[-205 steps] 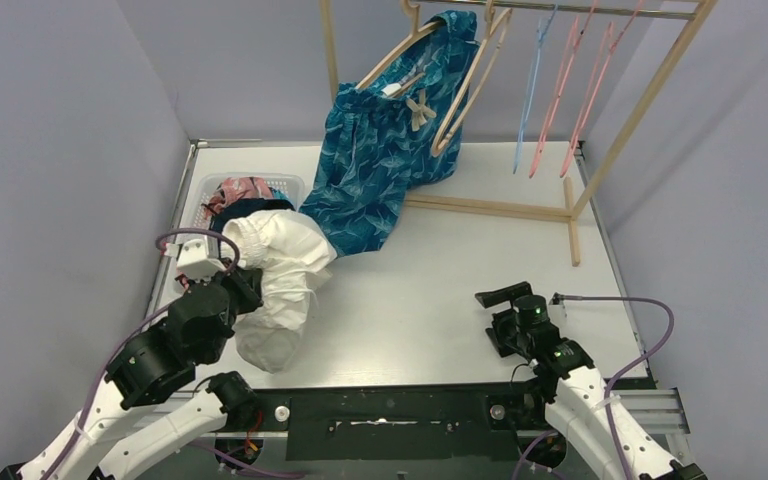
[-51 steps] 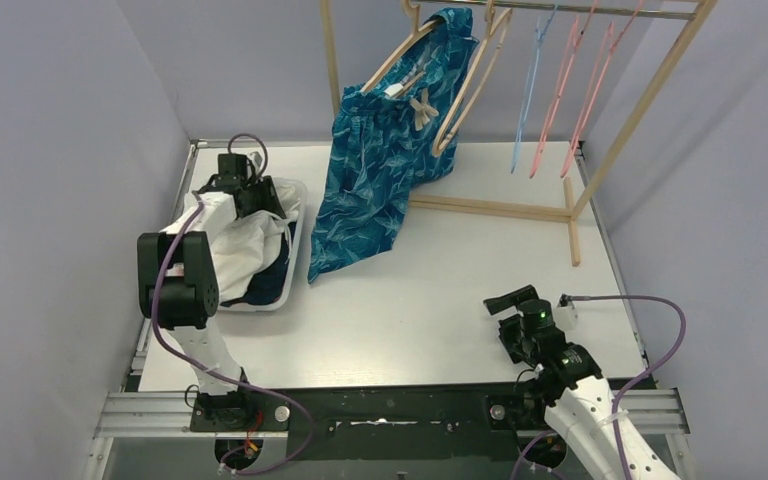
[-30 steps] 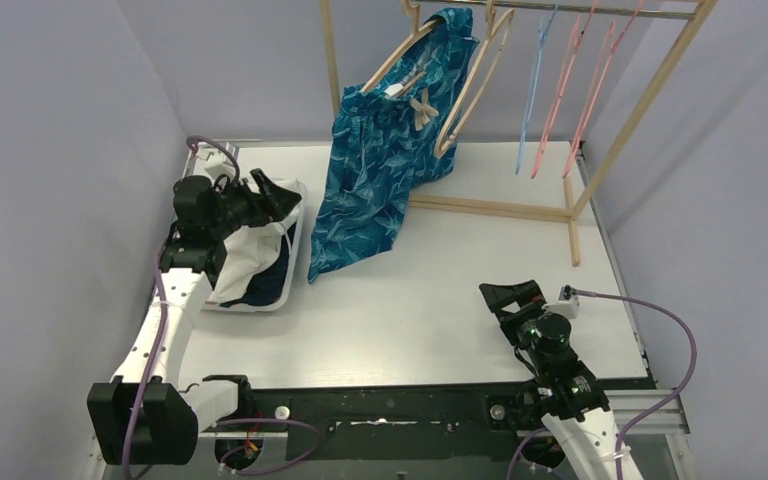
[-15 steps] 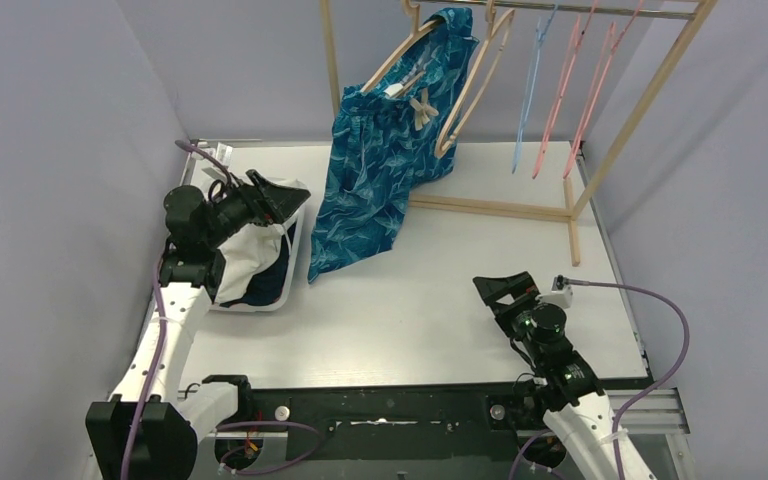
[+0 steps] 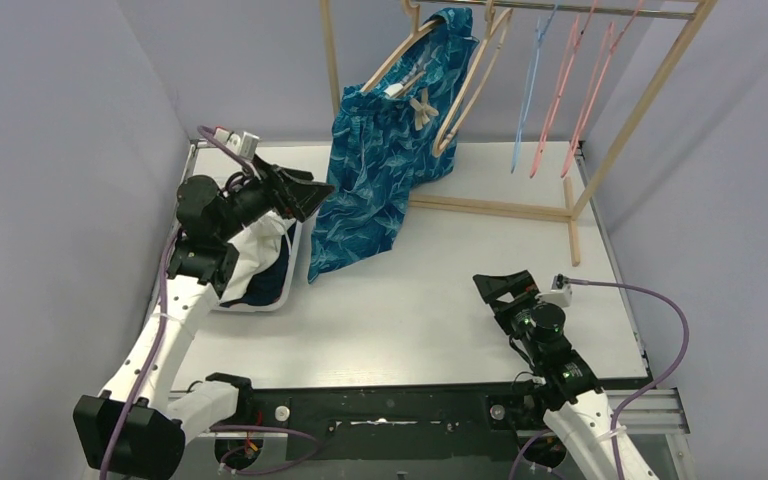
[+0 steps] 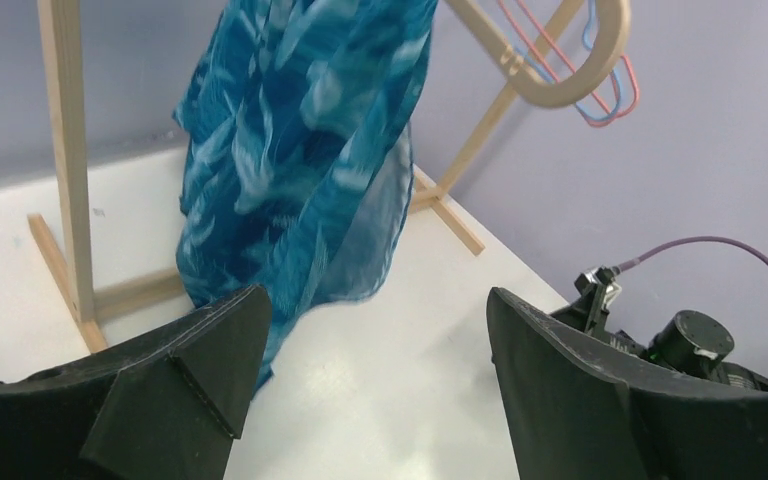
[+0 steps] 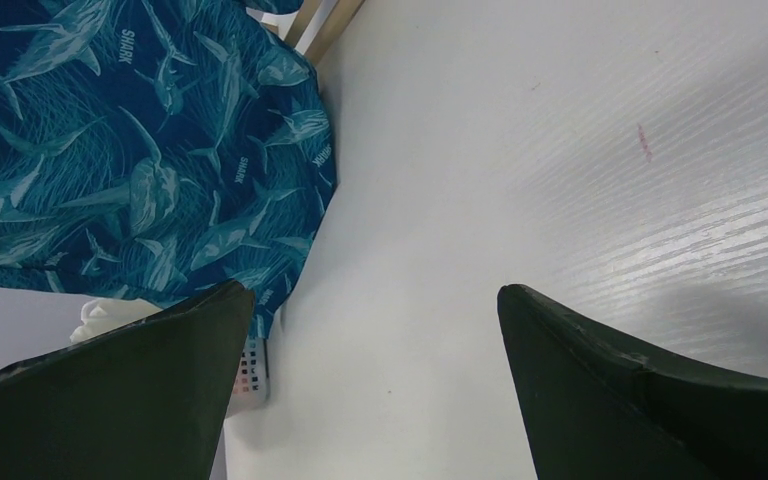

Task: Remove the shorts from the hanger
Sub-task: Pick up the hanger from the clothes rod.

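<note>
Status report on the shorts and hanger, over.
Left gripper open, empty, facing the blue shorts. Right gripper open, empty, over the table. Blue shorts still on wooden hanger. Nothing between left gripper and shorts.

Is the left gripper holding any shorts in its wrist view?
No, the left gripper stands wide open with nothing between its fingers, and the blue shorts hang beyond it, untouched.

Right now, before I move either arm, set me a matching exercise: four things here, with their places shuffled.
1 shark-print shorts
2 white shorts
3 pink hangers
4 right claw

A in the basket
B bare on the rail
C open over the table
D hung on a wooden hanger

Pairs: 1-D, 2-A, 3-B, 4-C
</note>
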